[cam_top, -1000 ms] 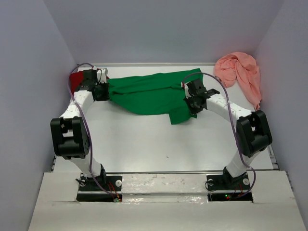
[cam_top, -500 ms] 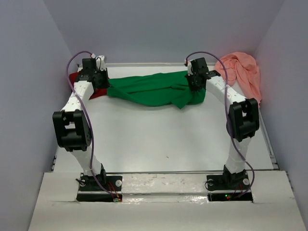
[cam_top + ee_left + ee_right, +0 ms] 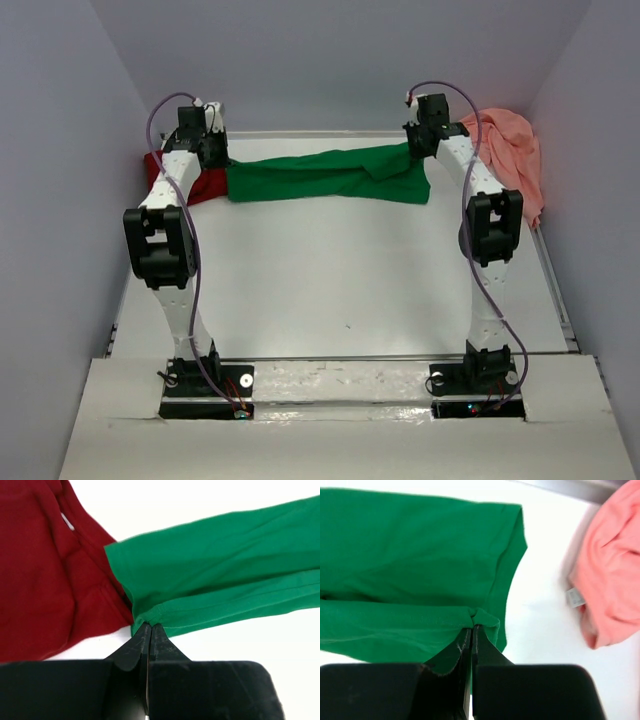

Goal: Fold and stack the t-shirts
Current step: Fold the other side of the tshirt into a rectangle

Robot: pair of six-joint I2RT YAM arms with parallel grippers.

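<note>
A red shirt (image 3: 203,186), green shirt (image 3: 320,178) and pink shirt (image 3: 505,150) lie on the white table (image 3: 330,270).

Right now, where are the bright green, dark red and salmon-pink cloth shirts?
bright green cloth shirt (image 3: 320,180): top view, its middle.
dark red cloth shirt (image 3: 45,580): left wrist view, crumpled body.
salmon-pink cloth shirt (image 3: 615,565): right wrist view, folds.

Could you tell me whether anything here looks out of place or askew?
Nothing looks damaged, but the salmon-pink shirt lies crumpled in the far right corner and the dark red shirt bunched far left.
</note>
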